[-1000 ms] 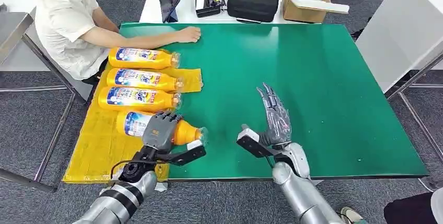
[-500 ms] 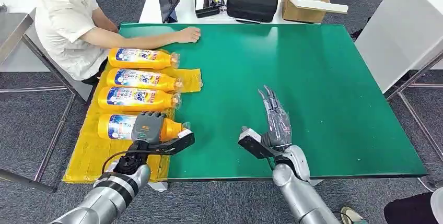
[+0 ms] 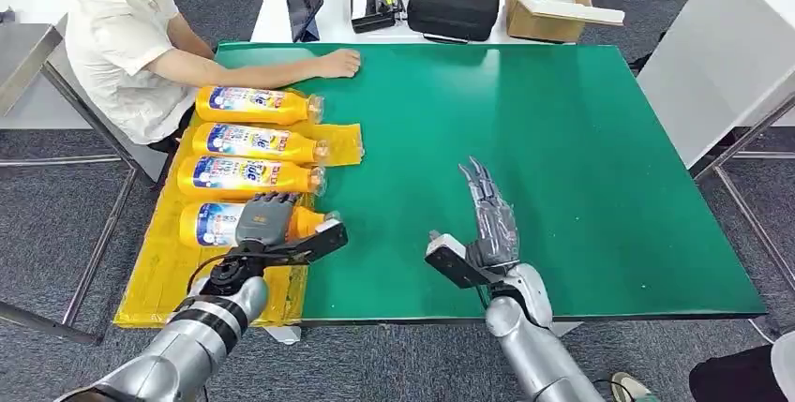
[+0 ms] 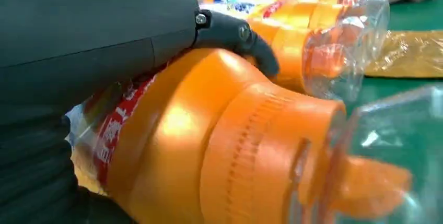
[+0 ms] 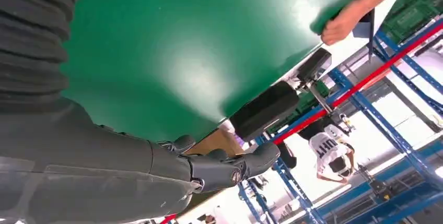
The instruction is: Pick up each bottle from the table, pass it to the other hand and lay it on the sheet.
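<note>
The left hand [image 3: 264, 222] grips a bottle [image 3: 214, 225] lying on the sheet [image 3: 159, 275] at the table's [image 3: 581, 186] near left corner. The right hand [image 3: 487, 224] hovers empty, fingers spread. Three bottles [image 3: 253, 147] lie beyond.

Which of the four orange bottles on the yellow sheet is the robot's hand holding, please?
The bottle nearest the robot, last in the row: the left hand grips its upper part. The other three bottles lie untouched beyond it.

Bare green table [image 3: 581, 168] right, bottles [image 3: 253, 140] crowd yellow sheet [image 3: 164, 271]
</note>
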`<control>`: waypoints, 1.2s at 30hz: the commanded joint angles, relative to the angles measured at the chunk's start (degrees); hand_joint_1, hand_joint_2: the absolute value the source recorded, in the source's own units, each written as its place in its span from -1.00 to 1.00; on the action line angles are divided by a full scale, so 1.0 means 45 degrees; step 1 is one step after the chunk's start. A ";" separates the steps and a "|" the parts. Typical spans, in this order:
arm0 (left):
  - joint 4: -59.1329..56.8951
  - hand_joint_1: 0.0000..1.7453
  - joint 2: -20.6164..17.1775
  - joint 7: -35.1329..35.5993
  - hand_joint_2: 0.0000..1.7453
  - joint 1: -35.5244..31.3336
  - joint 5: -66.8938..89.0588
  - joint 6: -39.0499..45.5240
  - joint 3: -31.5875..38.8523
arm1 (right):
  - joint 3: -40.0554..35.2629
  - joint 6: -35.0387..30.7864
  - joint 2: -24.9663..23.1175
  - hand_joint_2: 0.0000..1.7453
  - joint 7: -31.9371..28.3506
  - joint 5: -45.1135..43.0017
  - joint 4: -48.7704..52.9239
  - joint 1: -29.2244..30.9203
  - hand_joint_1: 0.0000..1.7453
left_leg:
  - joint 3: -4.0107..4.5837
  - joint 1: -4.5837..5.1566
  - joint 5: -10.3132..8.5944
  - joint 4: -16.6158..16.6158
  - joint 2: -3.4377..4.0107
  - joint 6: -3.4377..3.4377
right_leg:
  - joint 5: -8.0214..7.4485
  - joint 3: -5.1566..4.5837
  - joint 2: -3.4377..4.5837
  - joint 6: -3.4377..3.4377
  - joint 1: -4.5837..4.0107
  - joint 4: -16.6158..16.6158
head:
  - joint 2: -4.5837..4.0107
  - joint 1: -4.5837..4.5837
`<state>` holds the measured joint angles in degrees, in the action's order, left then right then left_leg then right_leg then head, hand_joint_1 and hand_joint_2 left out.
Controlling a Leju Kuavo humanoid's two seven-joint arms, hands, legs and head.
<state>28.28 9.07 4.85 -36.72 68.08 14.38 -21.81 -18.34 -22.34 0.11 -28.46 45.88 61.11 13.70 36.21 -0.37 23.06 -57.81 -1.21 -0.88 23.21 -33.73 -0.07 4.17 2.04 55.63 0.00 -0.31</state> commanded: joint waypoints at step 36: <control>-0.1257 -1.00 0.0183 -0.1450 1.00 -0.0337 -0.1181 -0.2222 0.0765 | 0.0304 0.0106 -0.0010 1.00 -0.0380 -0.0411 -0.0809 0.0388 -1.00 | -0.0065 -0.0007 0.0022 0.0007 0.0043 0.0004 | 0.0008 0.0063 0.0025 -0.0047 -0.0016 -0.0017 | 0.0000 0.0000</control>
<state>27.17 9.55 -1.51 -38.42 63.14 5.53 -19.47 -17.44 -22.29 0.15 -30.03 44.09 60.54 13.71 36.14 -0.36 23.06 -57.81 -1.22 -0.88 23.21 -33.65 -0.07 4.17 2.05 55.63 0.00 -0.31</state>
